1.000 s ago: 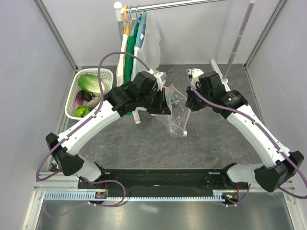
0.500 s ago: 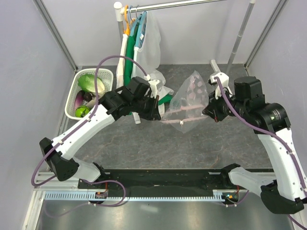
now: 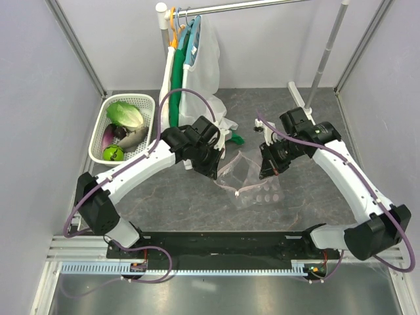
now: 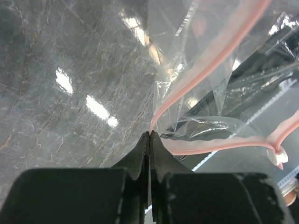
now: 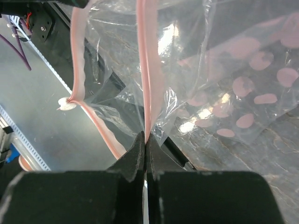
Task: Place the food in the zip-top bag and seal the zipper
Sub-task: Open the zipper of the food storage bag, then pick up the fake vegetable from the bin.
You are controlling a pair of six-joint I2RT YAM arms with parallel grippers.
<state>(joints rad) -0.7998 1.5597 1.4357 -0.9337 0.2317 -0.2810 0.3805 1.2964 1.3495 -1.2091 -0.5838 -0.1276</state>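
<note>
The clear zip-top bag (image 3: 256,187) with faint pink dots hangs and drapes between my two grippers over the middle of the grey table. My left gripper (image 3: 216,169) is shut on the pink zipper (image 4: 210,65) at the bag's left mouth edge. My right gripper (image 3: 266,172) is shut on the zipper (image 5: 149,70) at the right side of the mouth, with the dotted bag (image 5: 252,60) spreading beyond it. The food lies in the white basket (image 3: 98,125) at the far left: lettuce (image 3: 125,115), eggplant (image 3: 108,136), green fruit (image 3: 113,153) and pale vegetable (image 3: 134,136).
A clothes rack stands at the back with hangers and a white mesh garment (image 3: 207,65), plus a green cloth (image 3: 174,98) hanging down. Its right pole (image 3: 325,56) rises behind my right arm. Grey walls close both sides.
Both arms have come toward the front and down, bringing the bag from a raised, stretched hold to a lower, slacker one. The right gripper stayed closed on the zipper during the last second.
</note>
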